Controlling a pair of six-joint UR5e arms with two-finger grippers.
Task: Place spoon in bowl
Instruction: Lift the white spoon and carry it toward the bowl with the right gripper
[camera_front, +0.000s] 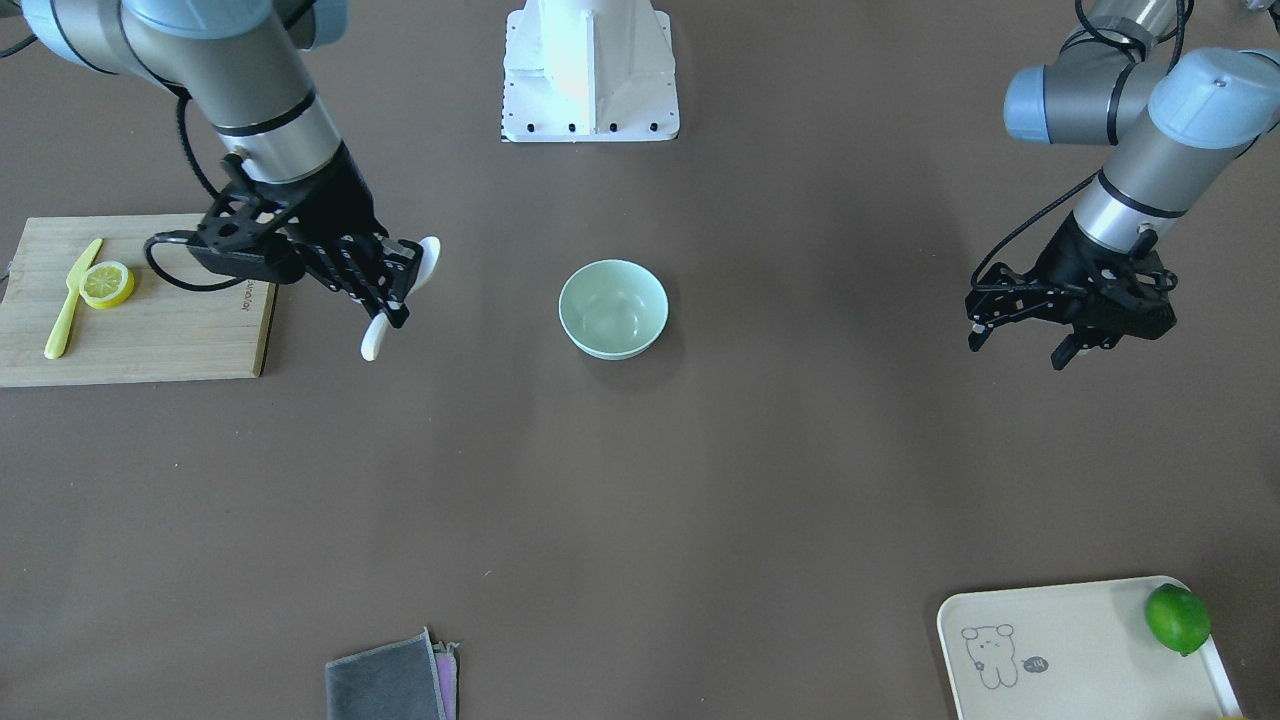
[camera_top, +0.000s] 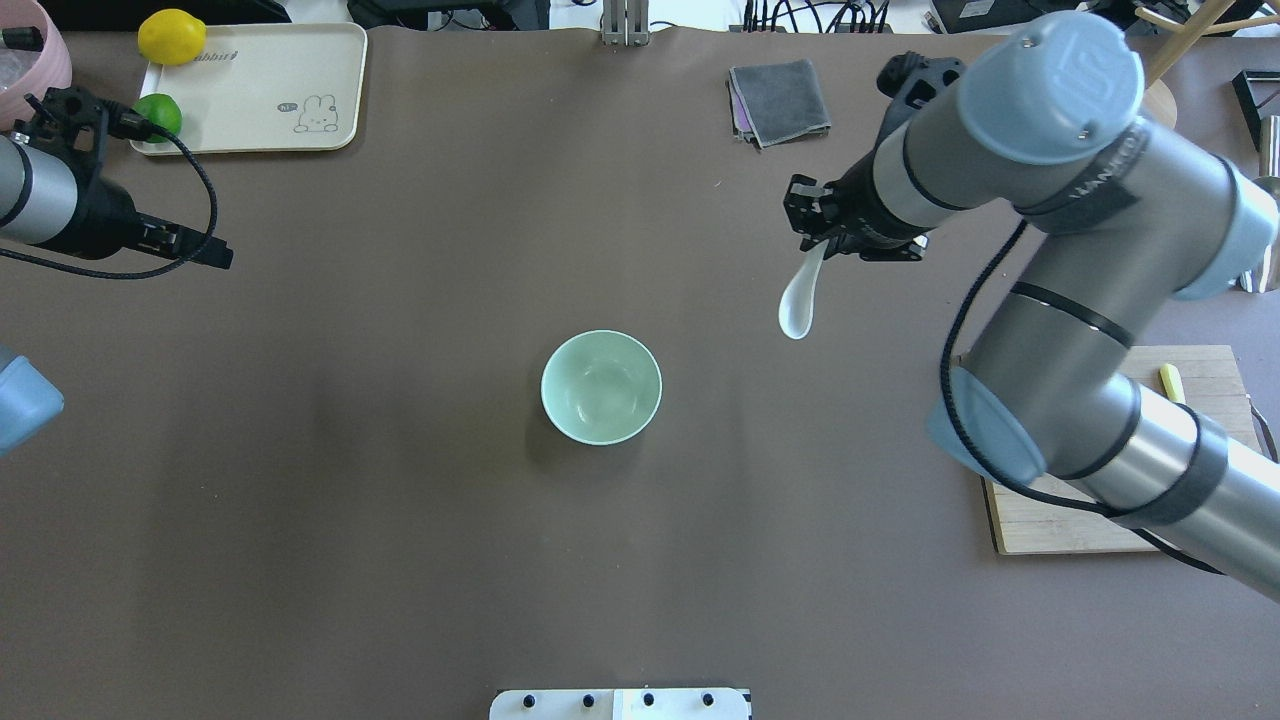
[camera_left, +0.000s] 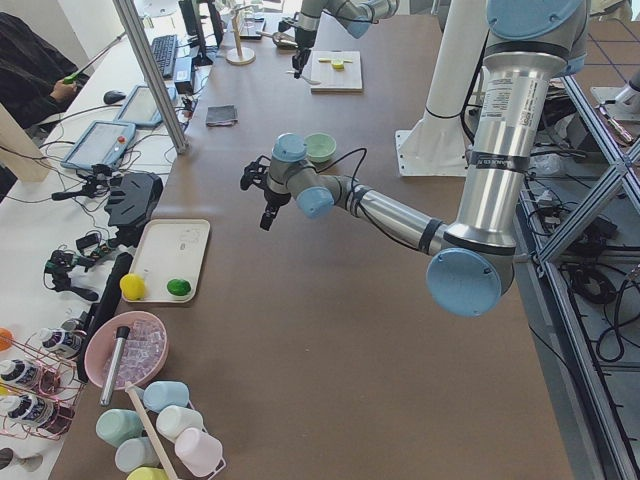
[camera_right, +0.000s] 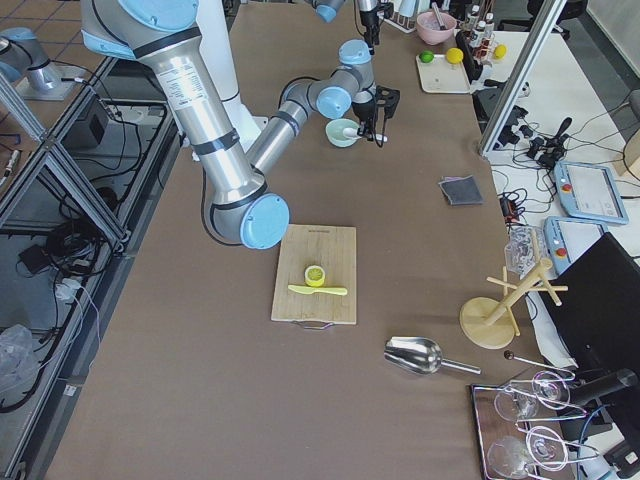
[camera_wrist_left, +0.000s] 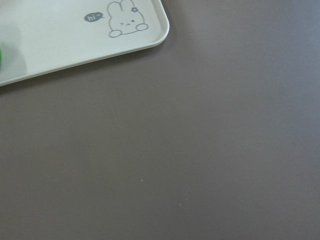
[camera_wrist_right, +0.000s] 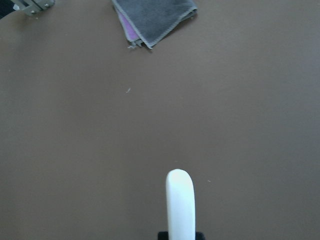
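The pale mint-green bowl (camera_front: 613, 308) stands empty at the table's middle, also in the overhead view (camera_top: 601, 387). My right gripper (camera_front: 395, 290) is shut on the white spoon (camera_front: 428, 262) and holds it above the table, well to the robot's right of the bowl. In the overhead view the spoon (camera_top: 797, 305) hangs from the right gripper (camera_top: 815, 238) with its scoop toward the robot. The spoon's handle tip (camera_wrist_right: 180, 200) shows in the right wrist view. My left gripper (camera_front: 1018, 347) is open and empty, far off on the bowl's other side.
A wooden cutting board (camera_front: 160, 330) with a lemon slice (camera_front: 107, 284) and a yellow knife (camera_front: 70, 300) lies behind the right arm. A cream tray (camera_front: 1080, 620) holds a lime (camera_front: 1178, 618). A grey cloth (camera_front: 390, 685) lies at the far edge.
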